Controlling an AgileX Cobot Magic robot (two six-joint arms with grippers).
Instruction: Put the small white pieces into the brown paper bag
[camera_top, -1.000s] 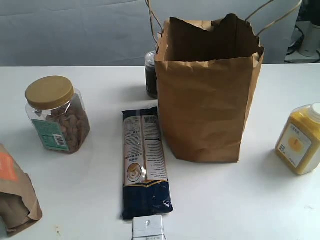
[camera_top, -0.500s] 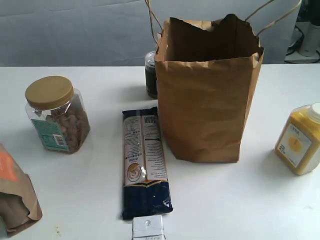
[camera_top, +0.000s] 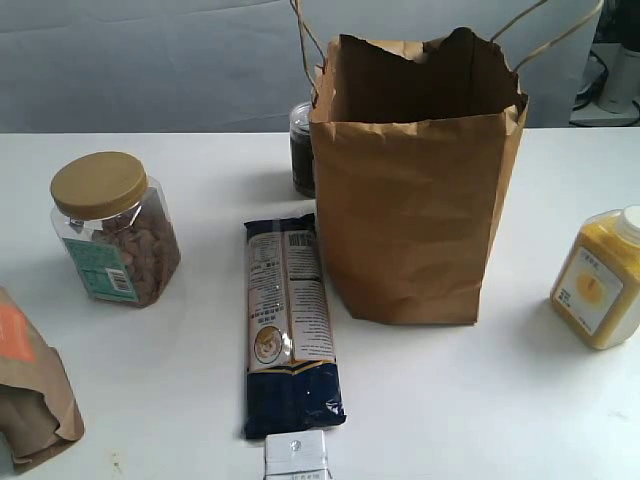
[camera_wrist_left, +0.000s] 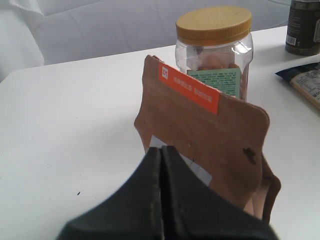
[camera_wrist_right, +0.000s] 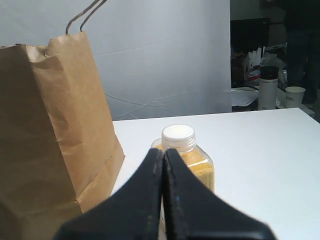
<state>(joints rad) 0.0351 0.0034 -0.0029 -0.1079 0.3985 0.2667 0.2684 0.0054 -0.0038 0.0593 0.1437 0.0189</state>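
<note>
Sitting at the near edge of the counter is a white box, with a brown pouch at the near left. Both pairs of jaws are pressed tight together, holding nothing: the left jaws by the pouch, the right jaws by the yellow jar on the right. A long blue packet lies in the middle, a nut jar to its left. The brown paper bag stands open farther back, a dark jar behind its left side. The small white pieces cannot be seen.

Brown paper bag stands upright on the white table, mouth open. Top edge jagged, kraft sides creased, thin twine handles.
</note>
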